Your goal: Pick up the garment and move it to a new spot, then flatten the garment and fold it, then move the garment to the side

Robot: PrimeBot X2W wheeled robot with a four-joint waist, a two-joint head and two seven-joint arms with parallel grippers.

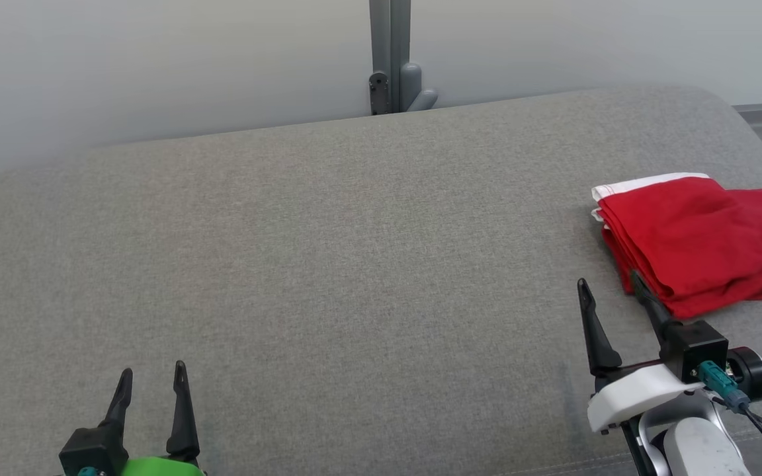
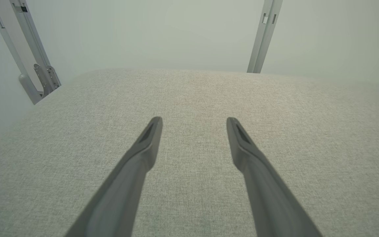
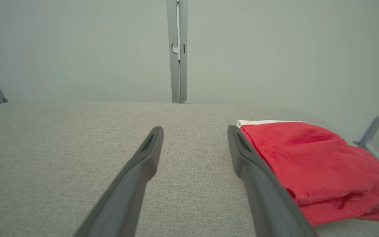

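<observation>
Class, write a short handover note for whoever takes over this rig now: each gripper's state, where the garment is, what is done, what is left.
Left gripper: open, empty, over bare cushion at the near left.
Right gripper: open, empty, one finger alongside the garment's edge; contact unclear.
Garment: red, white-trimmed, folded, lying at the cushion's right side.
Done: folding and moving aside, apparently.
Left: probably only drawing the right gripper clear.

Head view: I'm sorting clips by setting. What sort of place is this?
Likely a test room: a grey padded fabric surface, a plain pale wall with a grey metal post, one folded red garment.
</observation>
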